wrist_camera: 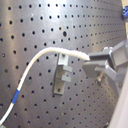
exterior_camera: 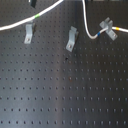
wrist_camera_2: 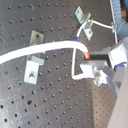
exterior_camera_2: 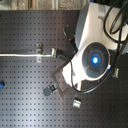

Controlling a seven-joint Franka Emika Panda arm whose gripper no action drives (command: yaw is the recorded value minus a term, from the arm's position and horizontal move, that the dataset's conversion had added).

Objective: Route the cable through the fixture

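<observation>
The white cable (exterior_camera: 88, 27) enters from the first exterior view's left, rises to the top edge with a green band (exterior_camera: 36, 19), then drops and bends right past a blue band (exterior_camera: 100, 34) and a yellow band (exterior_camera: 114, 31). Three metal clip fixtures stand on the board: left (exterior_camera: 29, 33), middle (exterior_camera: 71, 39), right (exterior_camera: 106, 25). In both wrist views my gripper (wrist_camera: 91, 62) (wrist_camera_2: 90, 62) is shut on the cable (wrist_camera: 52, 51) (wrist_camera_2: 45, 48), above a clip (wrist_camera: 62, 75) (wrist_camera_2: 32, 62). In the second exterior view the arm (exterior_camera_2: 92, 50) hides the gripper.
A black perforated board (exterior_camera: 60, 95) carries everything. The second exterior view shows more small clips (exterior_camera_2: 50, 91) (exterior_camera_2: 76, 102) and the cable (exterior_camera_2: 20, 55) running in from its left. A blue object (exterior_camera_2: 1, 85) sits at the second exterior view's left edge. Black hoses (exterior_camera_2: 117, 20) hang by the arm.
</observation>
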